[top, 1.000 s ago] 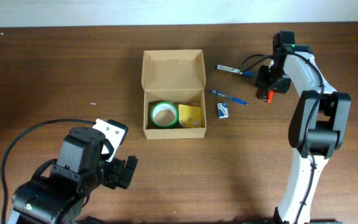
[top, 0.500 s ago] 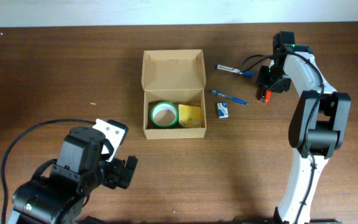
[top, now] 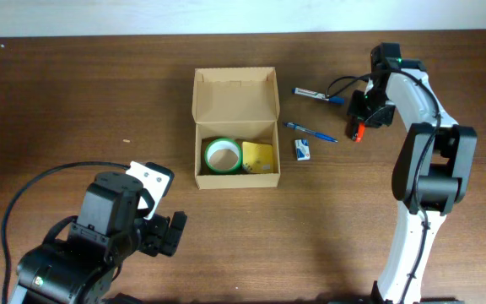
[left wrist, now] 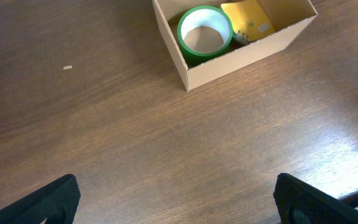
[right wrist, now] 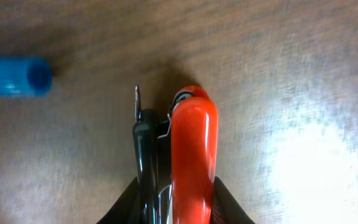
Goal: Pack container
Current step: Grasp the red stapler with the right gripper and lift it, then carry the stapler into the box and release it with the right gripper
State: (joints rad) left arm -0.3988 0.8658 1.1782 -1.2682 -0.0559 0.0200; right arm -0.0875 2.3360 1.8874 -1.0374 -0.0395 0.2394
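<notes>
Two grips | right fingers [right wrist: 230,206] pinch orange-black item [right wrist: 192,149], wrist and overhead views | left fingers [left wrist: 45,202] spread

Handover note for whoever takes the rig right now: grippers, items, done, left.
Left gripper: open, empty, over bare table near the container.
Right gripper: shut on orange-and-black tool, right of two blue pens.
Done: green tape roll and yellow pad in the container, lid open.
Left: tool, both pens and small blue-and-white item to pack; close lid.
</notes>
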